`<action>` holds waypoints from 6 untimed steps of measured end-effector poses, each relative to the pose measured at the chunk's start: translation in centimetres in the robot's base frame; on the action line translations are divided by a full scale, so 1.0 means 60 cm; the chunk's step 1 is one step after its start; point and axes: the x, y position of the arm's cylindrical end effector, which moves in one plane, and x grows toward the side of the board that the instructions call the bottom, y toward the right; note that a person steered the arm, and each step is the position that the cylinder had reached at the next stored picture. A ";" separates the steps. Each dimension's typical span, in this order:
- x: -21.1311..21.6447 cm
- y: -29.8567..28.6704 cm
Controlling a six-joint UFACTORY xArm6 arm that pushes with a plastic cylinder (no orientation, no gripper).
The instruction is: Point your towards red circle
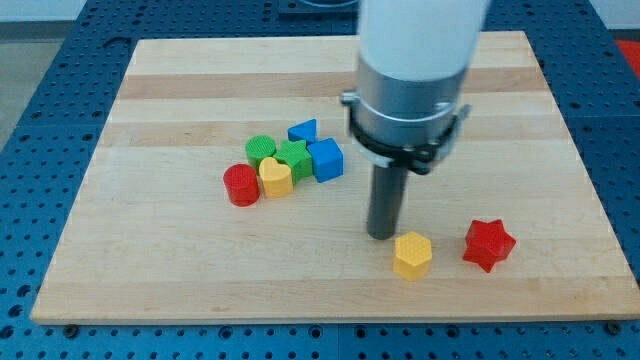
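Note:
The red circle (241, 185) is a short red cylinder at the left end of a cluster of blocks left of the board's centre. My tip (383, 234) rests on the board well to the right of it, with bare wood between them. The tip stands just up and left of a yellow hexagon (412, 255). A yellow heart (276, 177) touches the red circle on its right side.
The cluster also holds a green circle (261, 151), a green star-like block (293, 158), a blue cube (326, 159) and a blue triangle (303, 131). A red star (489, 244) lies right of the yellow hexagon. The wooden board (150, 270) sits on a blue perforated table.

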 end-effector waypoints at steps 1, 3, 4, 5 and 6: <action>-0.003 -0.054; -0.003 -0.132; -0.003 -0.156; -0.003 -0.182; -0.003 -0.203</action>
